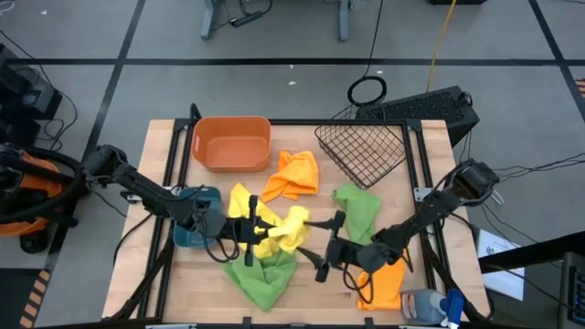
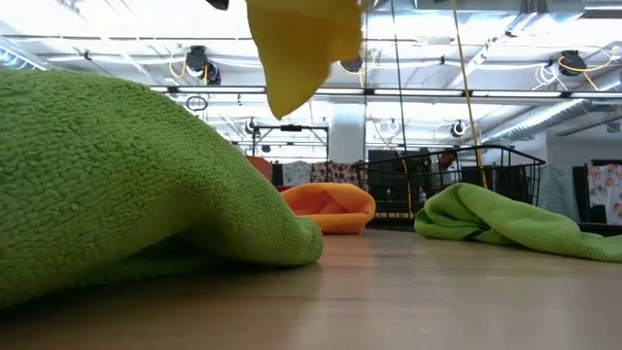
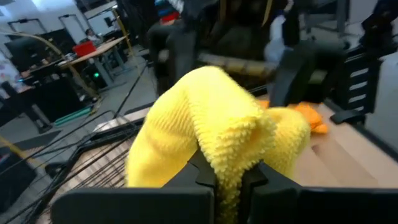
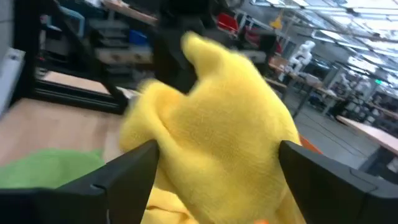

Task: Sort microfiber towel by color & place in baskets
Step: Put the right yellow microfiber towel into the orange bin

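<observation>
A yellow towel point(image 1: 274, 227) hangs lifted at the table's middle; in the low view the yellow towel point(image 2: 301, 44) is clear of the wood. My left gripper point(image 1: 249, 228), reaching in from the left, is shut on it. My right gripper point(image 1: 325, 245) is open just right of the towel, and the yellow towel point(image 4: 217, 130) fills the space ahead of its spread fingers. The orange tub point(image 1: 231, 143) and wire basket point(image 1: 362, 151) stand at the far edge. The teal tub point(image 1: 195, 228) sits under my left arm. My left gripper point(image 3: 228, 182) pinches a bunched fold of the yellow towel point(image 3: 233, 158) between its two fingers, coming level from the table's left. The towel is lifted clear and bulges out beyond the fingertips, several layers thick.
A green towel point(image 1: 262, 276) lies near the front edge, another green towel point(image 1: 358, 208) right of centre. One orange towel point(image 1: 292, 174) lies by the tub, another orange towel point(image 1: 386, 285) under my right arm. A spray bottle point(image 1: 430, 304) lies at the near right corner.
</observation>
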You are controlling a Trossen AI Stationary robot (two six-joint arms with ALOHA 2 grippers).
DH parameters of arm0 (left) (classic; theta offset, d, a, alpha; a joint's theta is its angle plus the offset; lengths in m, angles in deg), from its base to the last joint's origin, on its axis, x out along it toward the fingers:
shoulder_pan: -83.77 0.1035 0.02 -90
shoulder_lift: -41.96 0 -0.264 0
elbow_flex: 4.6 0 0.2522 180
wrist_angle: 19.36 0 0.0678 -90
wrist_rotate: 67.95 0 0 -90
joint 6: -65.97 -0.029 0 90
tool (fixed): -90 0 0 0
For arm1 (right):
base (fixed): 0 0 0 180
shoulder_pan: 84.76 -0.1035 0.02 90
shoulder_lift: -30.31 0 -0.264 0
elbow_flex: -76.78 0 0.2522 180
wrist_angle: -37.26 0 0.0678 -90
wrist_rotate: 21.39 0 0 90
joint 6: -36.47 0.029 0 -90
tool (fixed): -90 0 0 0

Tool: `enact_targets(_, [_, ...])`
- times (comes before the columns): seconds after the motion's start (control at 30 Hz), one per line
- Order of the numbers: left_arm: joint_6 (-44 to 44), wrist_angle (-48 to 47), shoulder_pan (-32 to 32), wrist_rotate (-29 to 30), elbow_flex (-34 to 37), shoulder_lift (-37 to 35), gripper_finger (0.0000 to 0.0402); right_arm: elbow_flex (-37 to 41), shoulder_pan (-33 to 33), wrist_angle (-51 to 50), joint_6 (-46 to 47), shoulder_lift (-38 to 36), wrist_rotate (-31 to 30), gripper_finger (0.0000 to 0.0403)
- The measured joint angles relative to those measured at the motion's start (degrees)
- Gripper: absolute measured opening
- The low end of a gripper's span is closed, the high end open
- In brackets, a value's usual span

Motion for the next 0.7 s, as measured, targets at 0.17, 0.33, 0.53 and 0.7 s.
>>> enact_targets(0.17, [0.1,1.4,-0.1,-2.1,0.0,0.0,0.0013,0.0,2.8,0.0,2.8,0.6,7.3,0.032])
enact_targets(0.33, [-0.2,1.4,-0.1,-5.2,0.0,0.0,0.0013,0.0,5.2,-0.1,7.9,0.6,15.5,0.0314])
enact_targets(0.53, [-0.5,1.4,-0.1,-7.5,0.0,0.0,0.0013,0.0,7.2,-0.1,12.0,0.6,23.5,0.0295])
enact_targets(0.7, [-0.5,1.7,-0.1,-7.5,0.0,0.3,0.0013,0.0,7.9,0.4,12.7,0.6,25.5,0.022])
